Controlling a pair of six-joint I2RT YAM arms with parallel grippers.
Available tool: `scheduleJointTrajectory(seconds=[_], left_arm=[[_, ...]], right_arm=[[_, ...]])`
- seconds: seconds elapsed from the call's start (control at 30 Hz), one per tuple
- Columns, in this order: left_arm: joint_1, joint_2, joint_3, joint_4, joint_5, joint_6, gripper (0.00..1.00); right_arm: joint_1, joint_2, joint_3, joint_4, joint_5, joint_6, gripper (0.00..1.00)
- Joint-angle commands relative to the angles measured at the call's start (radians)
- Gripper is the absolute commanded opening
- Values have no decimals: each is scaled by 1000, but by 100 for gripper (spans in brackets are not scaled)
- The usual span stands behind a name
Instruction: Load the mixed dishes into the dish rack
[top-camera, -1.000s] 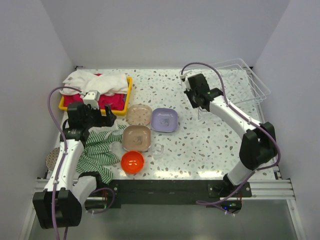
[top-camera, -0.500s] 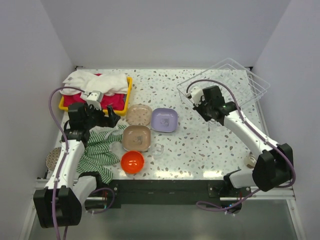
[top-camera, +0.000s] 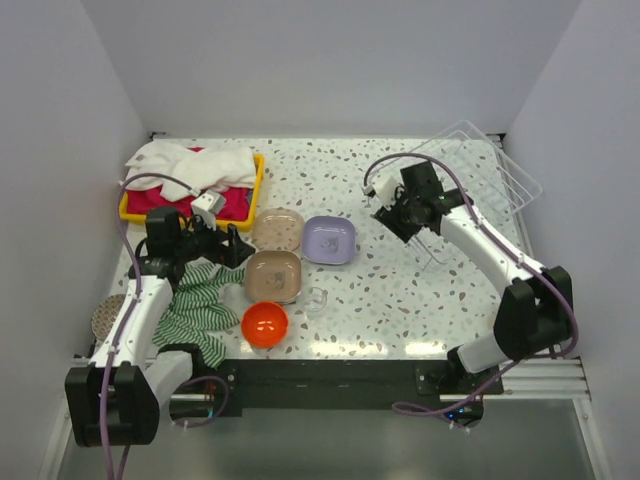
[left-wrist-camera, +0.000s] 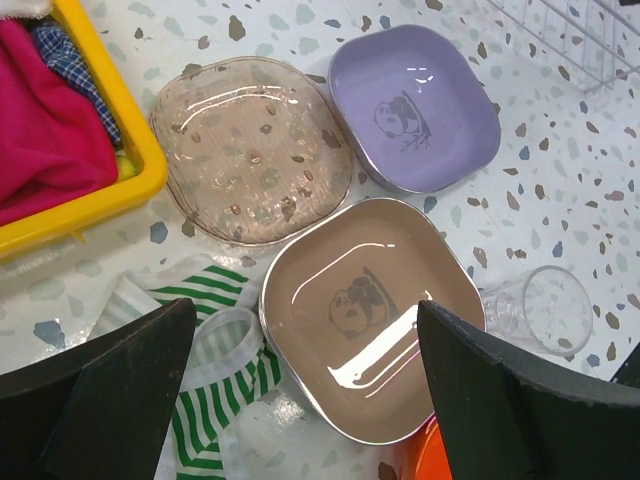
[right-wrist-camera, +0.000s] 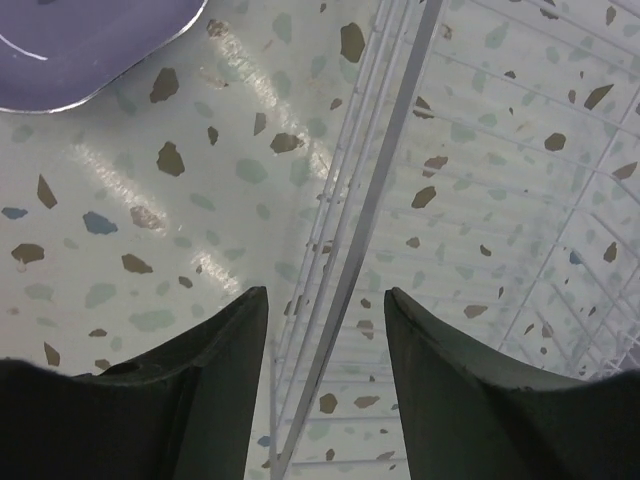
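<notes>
My left gripper (left-wrist-camera: 305, 308) (top-camera: 232, 246) hangs open over the brown plate (left-wrist-camera: 370, 300) (top-camera: 273, 275), touching nothing. Round that plate lie a tan see-through plate (left-wrist-camera: 250, 150) (top-camera: 278, 229), the lilac plate (left-wrist-camera: 415, 105) (top-camera: 329, 240), a clear glass (left-wrist-camera: 545, 310) (top-camera: 315, 300) and the orange bowl (top-camera: 265, 324). A speckled bowl (top-camera: 103, 318) peeks out at the table's left edge. The wire dish rack (top-camera: 495, 165) stands at the back right. My right gripper (right-wrist-camera: 326, 295) (top-camera: 396, 216) is open, with the rack's rim wire (right-wrist-camera: 375, 215) running between its fingers.
A yellow tray (top-camera: 127, 211) (left-wrist-camera: 120, 150) of towels sits at the back left. The green striped cloth (top-camera: 195, 300) (left-wrist-camera: 210, 290) lies under my left arm, with a clear cup (left-wrist-camera: 232, 345) on it. White walls close in on three sides.
The right gripper, shut a second ago, now has its jaws apart round the rack's rim, and its arm has swung about. The left gripper has drifted right toward the plates.
</notes>
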Motion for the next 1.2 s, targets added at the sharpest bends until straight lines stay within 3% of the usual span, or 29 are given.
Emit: scheduleJointTrajectory(seconds=[0.0, 0.07, 0.13, 0.2, 0.23, 0.27, 0.57, 0.83, 1.03, 1.17], left_arm=[[-5, 8, 68, -31, 27, 54, 97], [-5, 12, 85, -47, 20, 63, 97], [-5, 15, 93, -51, 14, 66, 97], [-5, 12, 97, -52, 13, 65, 97], [-5, 12, 97, -51, 10, 65, 97], [-5, 11, 97, -49, 11, 63, 97], [-5, 3, 79, -37, 7, 57, 97], [-6, 6, 65, -21, 7, 63, 97], [-11, 19, 54, -14, 25, 74, 97], [-19, 37, 65, -26, 42, 106, 96]], right_arm=[[-4, 103, 144, -17, -9, -5, 51], [-6, 166, 198, -59, 11, -13, 50], [-6, 211, 230, -99, 18, -24, 41], [-6, 223, 247, -142, 17, -47, 25], [-6, 225, 247, -152, 18, -60, 2], [-6, 223, 243, -160, 23, -82, 0], [52, 179, 192, -129, 190, -185, 0], [86, 41, 96, -168, 108, -289, 0], [83, -90, -53, -212, 34, -531, 0], [75, -88, -81, -247, 43, -628, 0]])
